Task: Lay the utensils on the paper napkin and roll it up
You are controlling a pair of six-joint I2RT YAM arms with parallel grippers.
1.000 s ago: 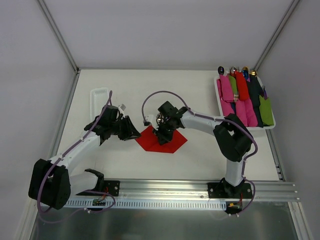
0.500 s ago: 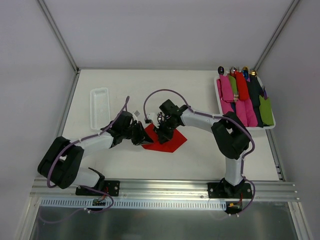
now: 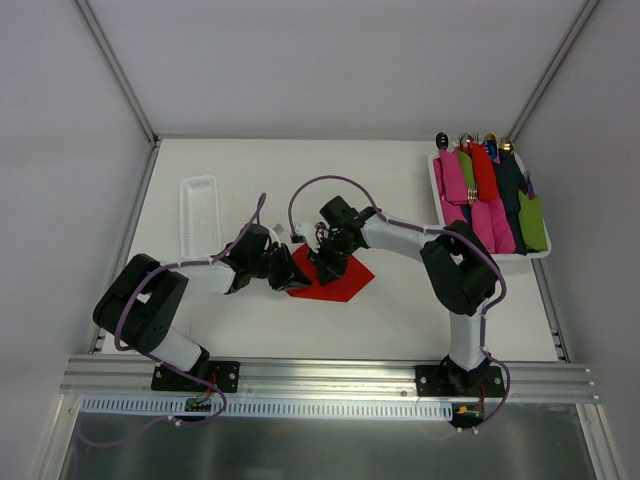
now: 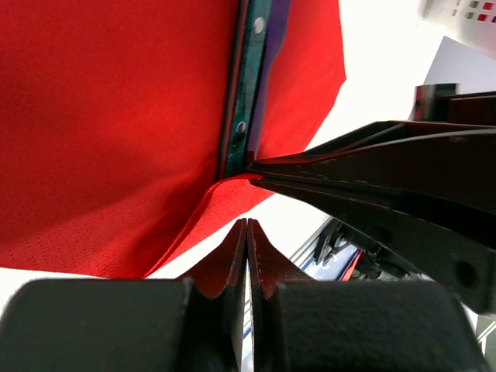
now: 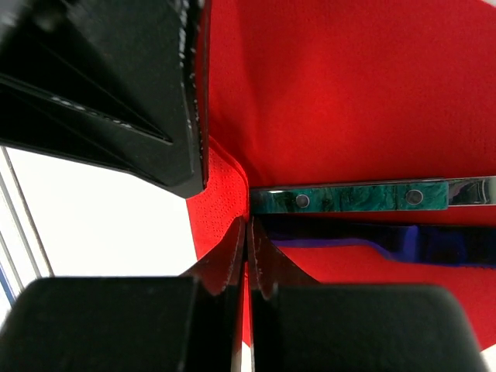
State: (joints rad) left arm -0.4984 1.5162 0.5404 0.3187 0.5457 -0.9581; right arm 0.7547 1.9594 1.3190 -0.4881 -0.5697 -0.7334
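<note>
The red paper napkin (image 3: 345, 283) lies mid-table; its left edge is lifted and curled. It fills the left wrist view (image 4: 116, 116) and the right wrist view (image 5: 349, 85). A utensil with a green marbled, riveted handle (image 5: 349, 198) lies on it, also in the left wrist view (image 4: 246, 93); a dark blue one (image 5: 418, 242) lies beside it. In the top view both are hidden under the arm. My right gripper (image 5: 248, 226) (image 3: 325, 262) is shut on the curled edge. My left gripper (image 4: 246, 225) (image 3: 292, 270) is shut, tips at that edge, nothing visibly between them.
A white ribbed tray (image 3: 200, 215) lies at the left rear. A white tray (image 3: 500, 257) at the right rear holds several rolled bundles in pink, red, green and dark colours. The two grippers almost touch over the napkin's left edge.
My left arm has swung right and down until its gripper reached the napkin's left edge. The right gripper has stayed on the napkin. The napkin has shifted slightly.
</note>
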